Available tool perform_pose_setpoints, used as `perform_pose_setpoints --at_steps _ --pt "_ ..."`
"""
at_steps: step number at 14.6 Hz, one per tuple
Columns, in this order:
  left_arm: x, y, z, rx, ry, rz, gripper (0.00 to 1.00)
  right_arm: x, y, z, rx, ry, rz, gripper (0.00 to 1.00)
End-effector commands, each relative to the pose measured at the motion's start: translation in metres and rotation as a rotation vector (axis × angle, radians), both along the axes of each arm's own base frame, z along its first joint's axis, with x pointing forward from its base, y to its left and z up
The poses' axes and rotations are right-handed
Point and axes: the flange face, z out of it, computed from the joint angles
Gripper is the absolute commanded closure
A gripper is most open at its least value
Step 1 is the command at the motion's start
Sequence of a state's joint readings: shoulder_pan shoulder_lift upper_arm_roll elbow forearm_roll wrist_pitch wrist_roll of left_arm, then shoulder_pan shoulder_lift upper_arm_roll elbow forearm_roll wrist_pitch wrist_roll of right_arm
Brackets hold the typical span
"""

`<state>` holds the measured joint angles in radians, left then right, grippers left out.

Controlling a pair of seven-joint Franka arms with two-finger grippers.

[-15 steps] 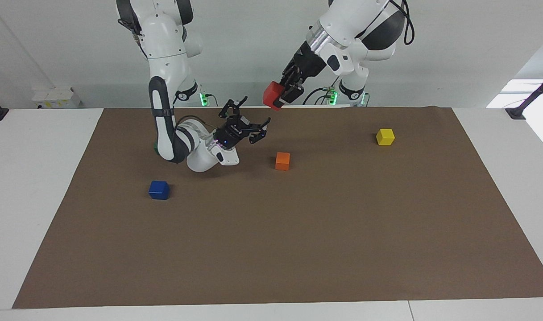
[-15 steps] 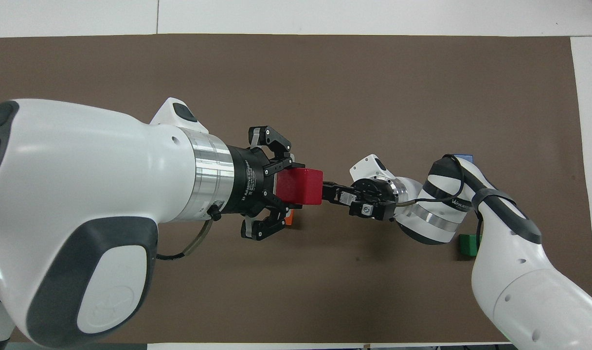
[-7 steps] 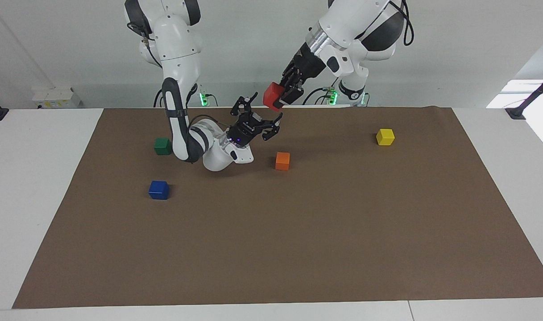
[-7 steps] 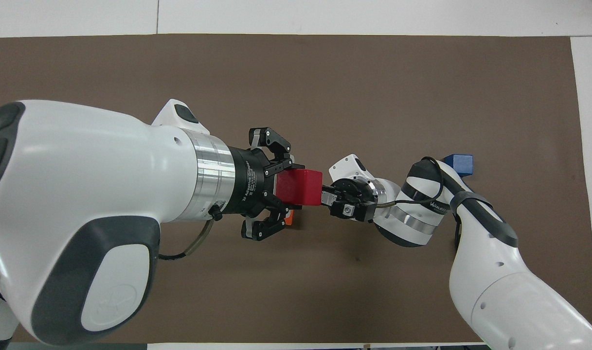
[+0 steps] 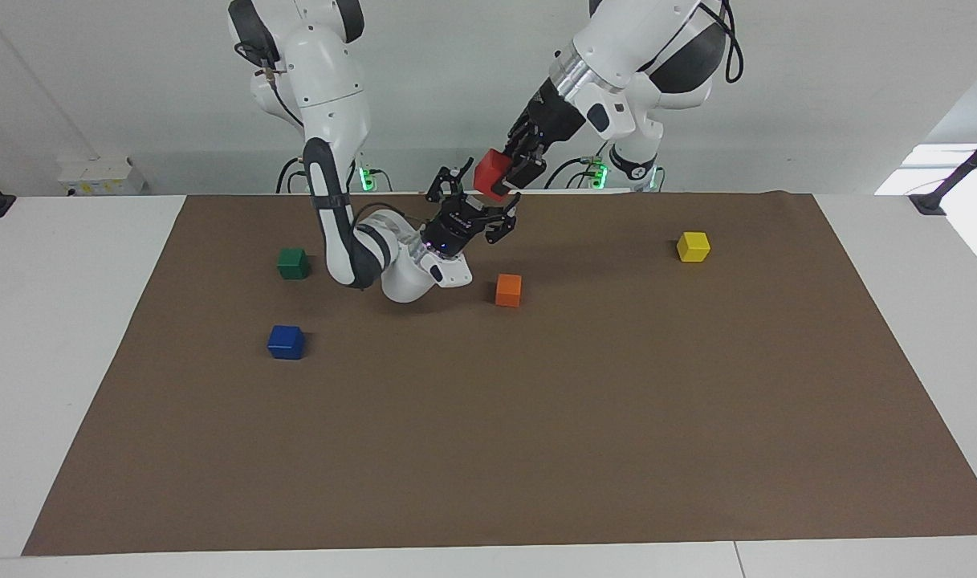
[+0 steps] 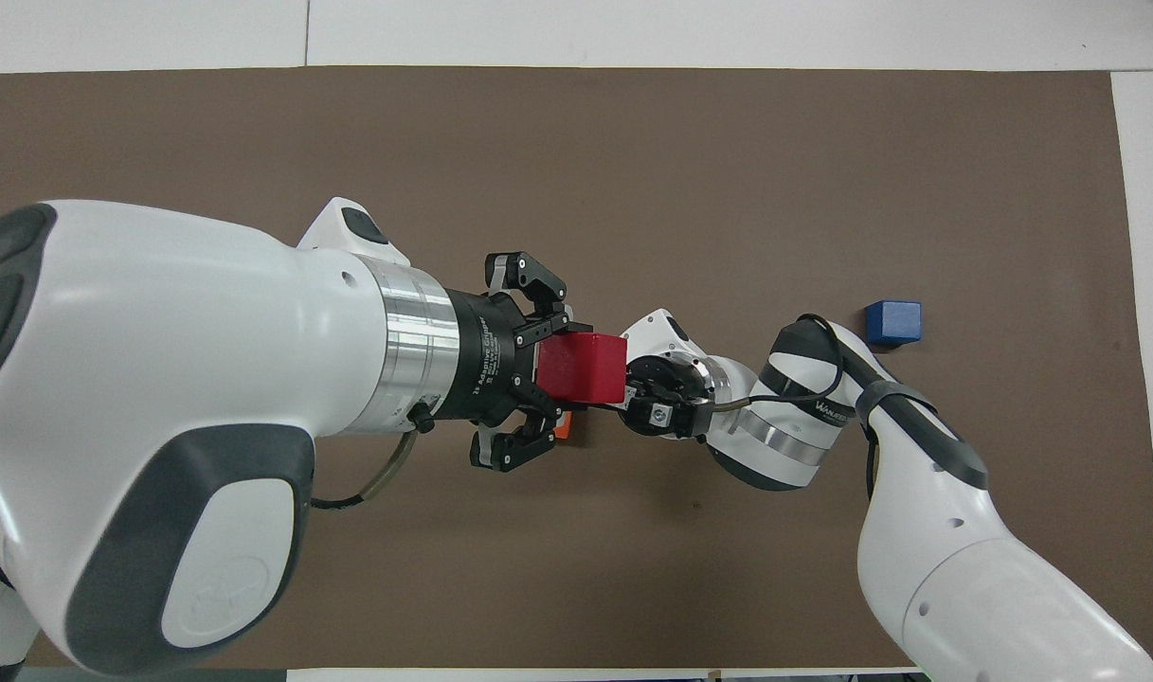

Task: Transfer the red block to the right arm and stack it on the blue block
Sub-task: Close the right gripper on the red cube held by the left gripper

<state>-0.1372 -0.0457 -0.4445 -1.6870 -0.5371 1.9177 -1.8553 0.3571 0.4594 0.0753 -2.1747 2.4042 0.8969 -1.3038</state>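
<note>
I am holding the red block [image 5: 491, 173] in the air in the left tool [image 5: 512, 174], which is clamped shut on it up over the middle of the brown mat [image 5: 536, 449]. I am bringing the right tool [image 5: 480, 210] up under it, its fingers spread on either side of the block's lower corner and, as I judge it, not yet gripping. So the handover is only beginning: the right tool has to close, the left has to let go, and the stacking is all to come.

The orange block [image 5: 508, 290] is lying almost under the meeting point, so I am watching for a dropped cube there. The green block [image 5: 293, 262] is sitting beside the right arm's [image 5: 335, 201] elbow. The blue block [image 5: 286, 341] is lying farther out, toward the right arm's end of the counter, with bare mat around it and room to come down. The yellow block [image 5: 693, 246] is well apart toward the left arm's end.
</note>
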Motion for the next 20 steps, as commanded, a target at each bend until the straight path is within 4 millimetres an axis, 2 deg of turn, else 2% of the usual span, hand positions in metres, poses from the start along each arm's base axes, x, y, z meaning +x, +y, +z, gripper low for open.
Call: perform_pose_setpoints --at_steps 1,5,8,11,12,13,14,16,20 --pt "-0.01 0.004 0.0 -0.015 -0.005 0.015 1.0 -0.003 0.009 0.007 0.063 0.047 0.023 0.05" --pt "-0.01 0.005 0.0 -0.014 -0.004 0.016 1.0 -0.004 0.006 0.011 0.059 0.079 0.067 0.05" --pt "-0.011 0.005 -0.002 -0.01 -0.003 0.011 1.0 -0.002 -0.006 0.017 0.072 0.106 0.118 0.04" --pt "-0.012 0.005 -0.002 -0.008 -0.006 0.004 1.0 0.0 -0.007 0.024 0.07 0.104 0.107 0.05" --pt "-0.012 0.005 -0.002 -0.008 -0.005 0.003 1.0 0.0 -0.007 0.024 0.07 0.105 0.109 0.13" --pt "-0.012 0.005 -0.002 -0.007 -0.004 0.002 1.0 0.0 -0.007 0.024 0.07 0.102 0.103 0.27" --pt "-0.012 0.005 -0.003 -0.006 -0.001 0.001 1.0 -0.001 -0.006 0.023 0.069 0.1 0.098 0.49" --pt "-0.012 0.005 -0.004 -0.004 0.002 -0.001 1.0 -0.003 -0.002 0.023 0.064 0.09 0.081 0.99" --pt "-0.014 0.006 -0.006 0.0 -0.004 -0.011 1.0 -0.002 -0.001 0.022 0.048 0.1 0.08 1.0"
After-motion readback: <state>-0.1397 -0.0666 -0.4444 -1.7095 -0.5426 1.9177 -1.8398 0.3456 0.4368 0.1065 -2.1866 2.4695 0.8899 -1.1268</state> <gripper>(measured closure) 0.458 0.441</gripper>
